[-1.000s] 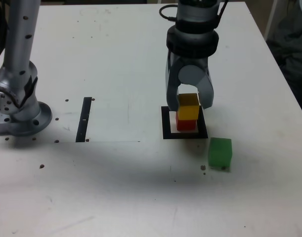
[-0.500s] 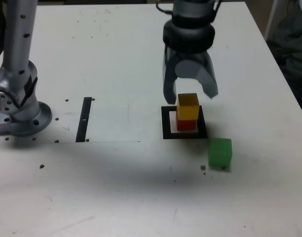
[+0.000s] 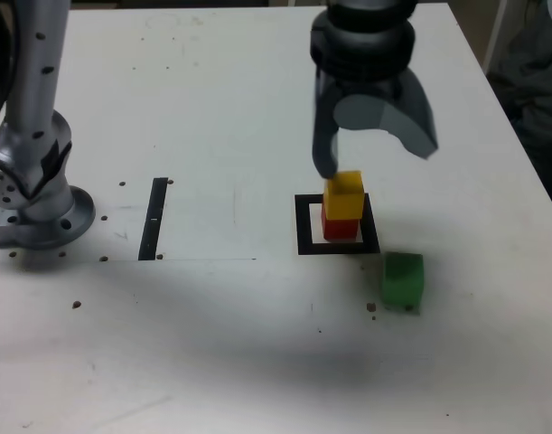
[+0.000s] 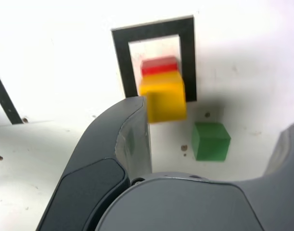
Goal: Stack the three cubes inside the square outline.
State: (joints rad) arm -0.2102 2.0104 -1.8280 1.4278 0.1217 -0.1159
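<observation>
The red cube (image 3: 341,227) rests inside the black square outline (image 3: 303,226), and the yellow cube (image 3: 344,195) sits on top of it. Both show in the wrist view too: the yellow cube (image 4: 163,101) over the red cube (image 4: 159,65), within the square outline (image 4: 122,53). The green cube (image 3: 403,279) (image 4: 210,140) lies alone on the table just outside the outline, nearer the camera and toward the exterior view's right. My gripper (image 3: 375,161) hangs open above and behind the stack, holding nothing, with one finger (image 3: 323,149) close beside the yellow cube.
A thin black strip (image 3: 154,218) lies on the white table at the exterior view's left. The arm's grey base (image 3: 36,194) stands at the far left edge. Small dark specks dot the tabletop.
My gripper let go of the yellow cube, opened wide and rose. The yellow cube stays on the red one. The green cube has not moved.
</observation>
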